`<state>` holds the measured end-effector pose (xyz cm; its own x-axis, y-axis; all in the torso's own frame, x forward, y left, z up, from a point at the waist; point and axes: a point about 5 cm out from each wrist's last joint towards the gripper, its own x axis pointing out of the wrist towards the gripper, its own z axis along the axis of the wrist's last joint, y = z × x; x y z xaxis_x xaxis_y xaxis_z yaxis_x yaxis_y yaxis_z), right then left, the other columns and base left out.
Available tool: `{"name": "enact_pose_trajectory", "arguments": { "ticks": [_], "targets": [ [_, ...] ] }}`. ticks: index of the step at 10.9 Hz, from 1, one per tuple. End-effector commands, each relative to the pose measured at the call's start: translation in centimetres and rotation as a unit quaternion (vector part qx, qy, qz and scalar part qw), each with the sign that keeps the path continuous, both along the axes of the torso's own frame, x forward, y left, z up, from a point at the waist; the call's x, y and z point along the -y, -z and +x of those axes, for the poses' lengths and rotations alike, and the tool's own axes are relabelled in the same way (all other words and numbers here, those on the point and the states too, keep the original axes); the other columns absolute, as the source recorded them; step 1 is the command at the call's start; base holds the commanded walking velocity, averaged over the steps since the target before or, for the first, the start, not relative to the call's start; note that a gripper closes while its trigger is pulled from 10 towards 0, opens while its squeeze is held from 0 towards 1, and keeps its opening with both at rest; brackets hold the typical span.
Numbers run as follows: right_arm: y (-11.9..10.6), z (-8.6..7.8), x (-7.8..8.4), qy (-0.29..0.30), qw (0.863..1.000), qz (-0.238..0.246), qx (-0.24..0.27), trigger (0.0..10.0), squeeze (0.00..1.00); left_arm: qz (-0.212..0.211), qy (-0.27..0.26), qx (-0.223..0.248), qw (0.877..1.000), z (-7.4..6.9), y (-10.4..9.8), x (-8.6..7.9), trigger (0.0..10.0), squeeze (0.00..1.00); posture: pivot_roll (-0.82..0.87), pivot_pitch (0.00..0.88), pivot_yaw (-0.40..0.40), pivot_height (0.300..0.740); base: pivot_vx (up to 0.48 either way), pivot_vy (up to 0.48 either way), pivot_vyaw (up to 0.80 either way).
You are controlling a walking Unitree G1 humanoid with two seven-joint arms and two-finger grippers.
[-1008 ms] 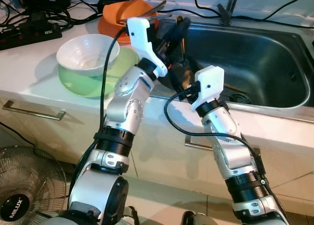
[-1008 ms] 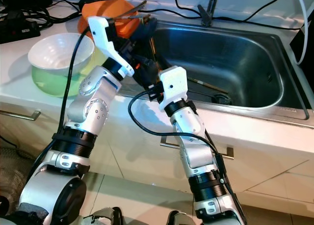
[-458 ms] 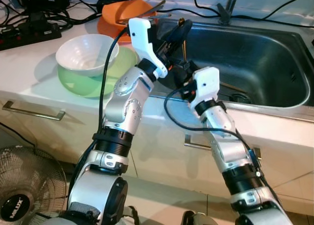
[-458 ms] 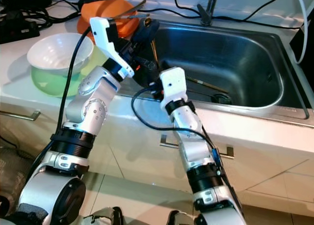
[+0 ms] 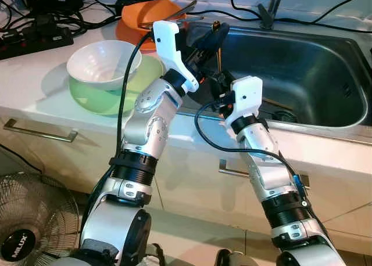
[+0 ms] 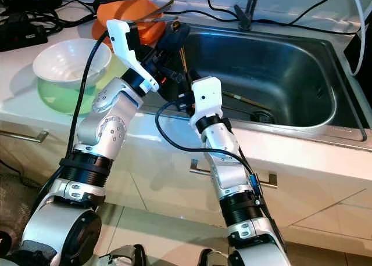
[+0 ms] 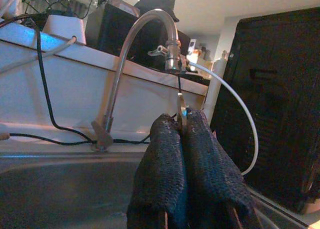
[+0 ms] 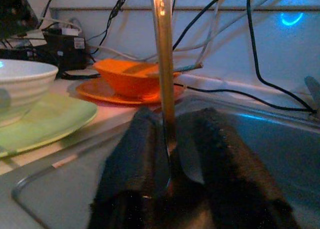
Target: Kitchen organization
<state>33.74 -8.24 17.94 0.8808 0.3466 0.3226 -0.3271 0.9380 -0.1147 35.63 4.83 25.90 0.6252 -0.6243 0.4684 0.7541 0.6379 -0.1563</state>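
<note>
Left eye view has both arms reaching over the front left corner of the steel sink (image 5: 302,68), which is set into the white counter (image 5: 35,86). The left hand (image 5: 214,32) is raised above the sink's left rim, its black fingers (image 7: 172,159) pressed together on a thin metal utensil (image 7: 181,109) that stands upright between them. The right hand (image 5: 220,87) sits just below and in front of it, at the sink's front left corner; in the right wrist view a slim brass-coloured rod (image 8: 163,64) rises straight up between its two fingers (image 8: 135,159), one finger touching the rod and the other standing slightly apart, so I cannot tell whether this hand is clamped on it. More thin utensils (image 6: 244,100) lie on the sink floor near the drain.

On the counter left of the sink, a white bowl (image 5: 103,63) rests on a pale green plate (image 5: 116,89). Behind them, toward the back edge, an orange bowl (image 8: 132,79) sits on an orange plate (image 8: 100,91) with utensils resting across it. A curved faucet (image 7: 135,54) rises from the sink's back rim, black cables (image 5: 87,13) trail along the counter's back edge, and a fan (image 5: 32,219) stands on the floor below the counter's left end.
</note>
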Motion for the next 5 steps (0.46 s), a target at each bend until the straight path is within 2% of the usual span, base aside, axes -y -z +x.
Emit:
{"name": "enact_pose_trajectory", "arguments": {
  "ticks": [1, 5],
  "targets": [
    [-0.59, 0.21, -0.15, -0.003, 1.000, 0.011, 0.008, 0.0, 0.00, 0.009, 0.003, 0.004, 1.000, -0.25, 0.20, 0.12, 10.0, 0.00, 0.07, 0.100, 0.041, 0.740, 0.000, 0.000, 0.00],
    [-0.67, 0.23, -0.14, -0.006, 1.000, 0.020, 0.010, 0.0, 0.00, 0.018, -0.003, 0.009, 1.000, -0.24, 0.35, 0.25, 10.0, 0.00, 0.07, 0.100, 0.038, 0.740, 0.000, 0.000, 0.00]
  ]
}}
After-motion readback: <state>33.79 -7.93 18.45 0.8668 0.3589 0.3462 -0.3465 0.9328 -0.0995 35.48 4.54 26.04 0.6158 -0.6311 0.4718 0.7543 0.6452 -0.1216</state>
